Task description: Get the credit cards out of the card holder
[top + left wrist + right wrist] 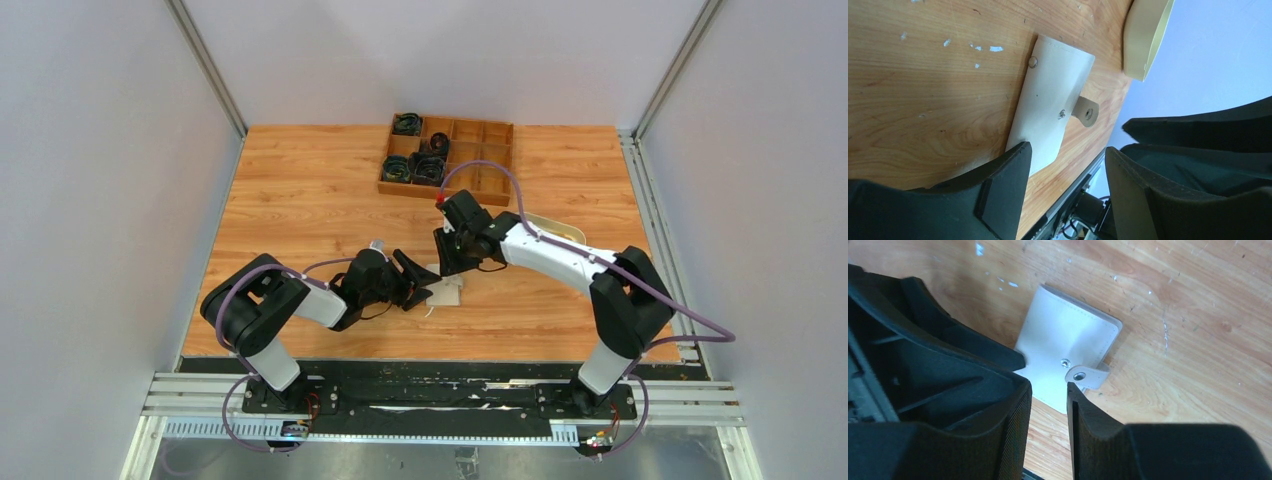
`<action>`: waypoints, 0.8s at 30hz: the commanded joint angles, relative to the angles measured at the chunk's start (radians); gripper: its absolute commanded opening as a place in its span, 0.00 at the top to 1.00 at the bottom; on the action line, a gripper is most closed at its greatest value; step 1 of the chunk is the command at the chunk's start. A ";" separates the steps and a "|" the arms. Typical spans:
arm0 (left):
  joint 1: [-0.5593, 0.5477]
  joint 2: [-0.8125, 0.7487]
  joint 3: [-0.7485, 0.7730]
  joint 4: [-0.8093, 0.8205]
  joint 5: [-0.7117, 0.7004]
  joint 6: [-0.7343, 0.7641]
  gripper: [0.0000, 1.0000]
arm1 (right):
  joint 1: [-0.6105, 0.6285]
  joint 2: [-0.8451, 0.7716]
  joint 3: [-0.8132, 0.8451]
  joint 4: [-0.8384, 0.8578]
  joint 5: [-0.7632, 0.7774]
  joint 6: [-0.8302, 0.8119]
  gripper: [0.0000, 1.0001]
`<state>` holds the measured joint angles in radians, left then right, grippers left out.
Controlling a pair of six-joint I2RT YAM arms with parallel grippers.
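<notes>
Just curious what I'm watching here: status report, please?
Left gripper open, beside card holder. Right gripper open, near snap tab. Tab unsnapped, holder folded, no cards out. Nothing blocking.

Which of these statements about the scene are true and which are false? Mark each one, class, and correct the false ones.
1. The card holder lies folded on the wooden table. True.
2. Its snap tab is fastened. False: the tab sticks out loose, with its snap showing.
3. Several credit cards lie spread on the table. False: no cards are in view.
4. The fingers of the left gripper stand wide apart. True.
5. Some sections of the compartment box hold dark items. True.
6. The cream tray rests on top of the card holder. False: it lies apart from it, off to one side.
</notes>
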<state>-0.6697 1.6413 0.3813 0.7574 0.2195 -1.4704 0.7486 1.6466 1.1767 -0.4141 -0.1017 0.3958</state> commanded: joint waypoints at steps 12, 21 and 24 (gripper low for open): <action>-0.005 0.016 -0.015 -0.130 -0.032 0.039 0.78 | 0.044 0.078 0.065 -0.161 0.162 -0.026 0.65; -0.005 0.015 -0.021 -0.130 -0.034 0.040 1.00 | 0.051 0.091 0.076 -0.146 0.149 -0.026 0.64; -0.005 0.018 -0.021 -0.130 -0.033 0.041 1.00 | 0.056 0.101 0.088 -0.146 0.149 -0.027 0.63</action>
<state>-0.6708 1.6413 0.3801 0.6792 0.2062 -1.4483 0.7811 1.7210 1.2217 -0.5396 0.0284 0.3767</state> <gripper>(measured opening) 0.012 0.361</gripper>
